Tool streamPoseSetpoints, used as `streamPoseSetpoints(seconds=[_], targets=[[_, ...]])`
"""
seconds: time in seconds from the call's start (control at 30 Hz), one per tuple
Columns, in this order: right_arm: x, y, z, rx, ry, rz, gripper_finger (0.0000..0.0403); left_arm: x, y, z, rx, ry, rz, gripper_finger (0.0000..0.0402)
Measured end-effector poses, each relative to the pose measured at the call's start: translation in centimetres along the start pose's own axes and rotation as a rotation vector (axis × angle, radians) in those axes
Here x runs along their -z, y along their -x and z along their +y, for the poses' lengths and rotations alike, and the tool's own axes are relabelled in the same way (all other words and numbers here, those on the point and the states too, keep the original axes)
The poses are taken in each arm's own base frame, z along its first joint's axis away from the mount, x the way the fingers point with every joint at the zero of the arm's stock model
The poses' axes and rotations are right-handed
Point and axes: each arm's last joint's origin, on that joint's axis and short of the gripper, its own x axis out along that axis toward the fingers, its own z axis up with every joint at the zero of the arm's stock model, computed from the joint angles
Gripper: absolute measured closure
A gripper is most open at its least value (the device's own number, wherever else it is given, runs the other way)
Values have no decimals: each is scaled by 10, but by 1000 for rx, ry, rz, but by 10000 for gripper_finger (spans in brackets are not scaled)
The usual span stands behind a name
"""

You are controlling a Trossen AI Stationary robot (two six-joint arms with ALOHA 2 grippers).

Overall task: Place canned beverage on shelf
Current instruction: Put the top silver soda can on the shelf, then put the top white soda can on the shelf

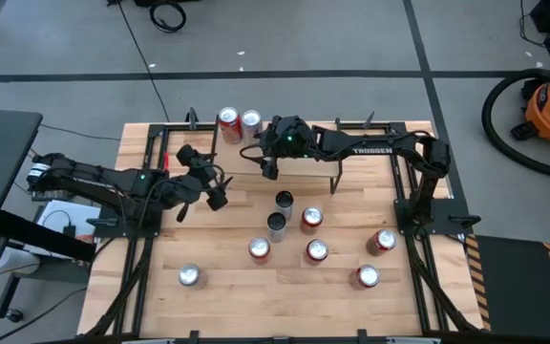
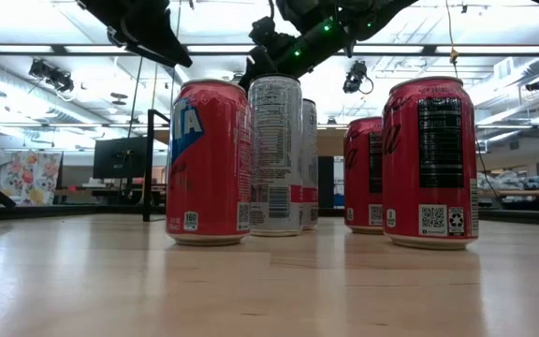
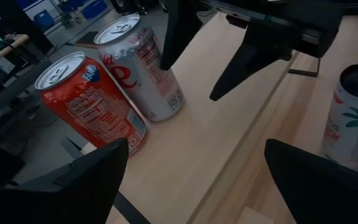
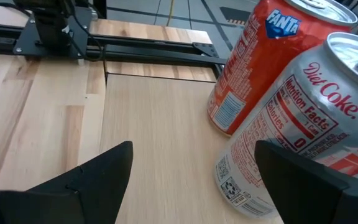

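The shelf [image 1: 315, 164], a light wood plank on thin black legs, stands at the table's far middle. An orange-red Fanta can [image 1: 228, 119] and a silver Diet Coke can [image 1: 250, 121] stand upright on its left end; both show in the right wrist view [image 4: 260, 62] [image 4: 303, 118]. My right gripper [image 1: 264, 159] is open and empty over the plank [image 4: 154, 124], just beside the Diet Coke can. I cannot tell whether a finger touches it. My left gripper [image 1: 219, 192] is open and empty over the table, left of the shelf, facing the two cans [image 3: 92, 106] [image 3: 145, 62].
Several cans stand upright on the table nearer than the shelf: two dark-topped ones [image 1: 284, 200] [image 1: 276, 224], several red ones [image 1: 311, 218] [image 1: 259, 248] [image 1: 367, 276], and a silver one apart at the near left [image 1: 190, 276]. A dark-topped can shows in the left wrist view.
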Motion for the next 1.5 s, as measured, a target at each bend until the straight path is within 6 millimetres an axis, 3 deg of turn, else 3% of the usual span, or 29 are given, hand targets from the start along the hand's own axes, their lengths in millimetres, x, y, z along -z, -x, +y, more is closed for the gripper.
streamPoseSetpoints(seconds=[0.3,0.63,1.0,1.27,1.5], targets=[[-2,3,6,-10,13,9,55,0,0,0,15,9,4,13],[-27,60,15,11,60,39,55,0,7,-1,310,155,52,13],[-22,82,83,-119,189,190,55,-1,11,-7,448,249,83,12],[-7,83,94,-263,226,319,55,-4,20,-14,474,222,28,12],[9,65,103,-292,216,416,55,-3,20,-14,470,212,35,12]])
